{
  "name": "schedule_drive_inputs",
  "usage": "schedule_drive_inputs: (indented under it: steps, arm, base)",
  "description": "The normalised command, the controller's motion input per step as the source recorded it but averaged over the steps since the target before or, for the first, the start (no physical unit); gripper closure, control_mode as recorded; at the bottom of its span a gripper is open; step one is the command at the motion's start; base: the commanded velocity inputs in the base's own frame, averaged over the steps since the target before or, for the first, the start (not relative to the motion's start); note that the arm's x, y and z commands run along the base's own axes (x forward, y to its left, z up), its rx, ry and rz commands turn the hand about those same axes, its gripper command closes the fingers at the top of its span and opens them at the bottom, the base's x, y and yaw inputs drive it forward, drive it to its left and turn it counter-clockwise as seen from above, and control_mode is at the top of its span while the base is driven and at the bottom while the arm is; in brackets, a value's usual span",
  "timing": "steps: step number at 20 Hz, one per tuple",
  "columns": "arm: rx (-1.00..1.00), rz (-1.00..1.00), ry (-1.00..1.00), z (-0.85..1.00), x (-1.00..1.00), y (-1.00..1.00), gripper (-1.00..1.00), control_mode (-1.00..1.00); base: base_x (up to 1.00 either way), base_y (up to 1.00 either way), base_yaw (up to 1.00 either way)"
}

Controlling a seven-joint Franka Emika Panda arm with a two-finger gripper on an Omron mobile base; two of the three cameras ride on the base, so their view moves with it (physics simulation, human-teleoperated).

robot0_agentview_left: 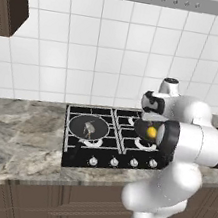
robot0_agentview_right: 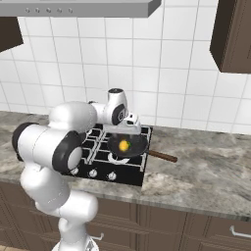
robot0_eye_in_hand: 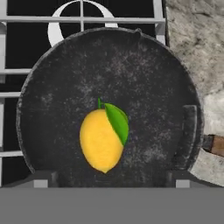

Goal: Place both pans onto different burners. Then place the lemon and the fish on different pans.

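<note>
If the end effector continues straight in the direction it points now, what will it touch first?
Most likely the lemon, which lies in the right pan between the open end effector fingertips. How far below it lies is hard to judge.

a yellow lemon (robot0_eye_in_hand: pixel 102 141) with a green leaf lies inside a round black pan (robot0_eye_in_hand: pixel 57 87), slightly below the pan's centre. the pan sits on a light grey grate over a burner (robot0_eye_in_hand: pixel 57 28) whose white ring shows above its rim. its brown handle (robot0_eye_in_hand: pixel 214 145) projects right over the grey stone counter (robot0_eye_in_hand: pixel 197 39). the hand's (robot0_eye_in_hand: pixel 109 179) two dark tips stand wide apart, touching nothing.
</note>
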Motion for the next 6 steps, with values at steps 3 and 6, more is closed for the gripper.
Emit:
schedule_drive_inputs:
  steps: [3, 6]
  arm:
    - [0.0, 0.0, -0.03, 0.82, -0.42, 0.0, -1.0, -1.0]
    - [0.0, 0.0, -0.03, 0.77, -0.51, 0.0, -1.0, -1.0]
  base:
    - [0.0, 0.0, 0.0]
    - [0.0, 0.0, 0.0]
